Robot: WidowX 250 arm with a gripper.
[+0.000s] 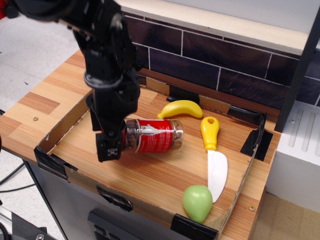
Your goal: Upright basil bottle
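Note:
The basil bottle (156, 135) is a clear jar with a red-and-white label and brownish contents. It lies on its side in the middle of the cardboard tray (64, 126), with its base pointing right. My black gripper (119, 143) comes down from the upper left and is shut on the bottle's left end, hiding the red lid. The bottle is nearly level and seems raised slightly off the tray floor.
A yellow toy banana (181, 108) lies just behind the bottle. A yellow-handled white knife (214, 155) lies to its right, and a green pear (197, 202) sits at the front right corner. A dark tiled wall (210, 60) rises behind the tray.

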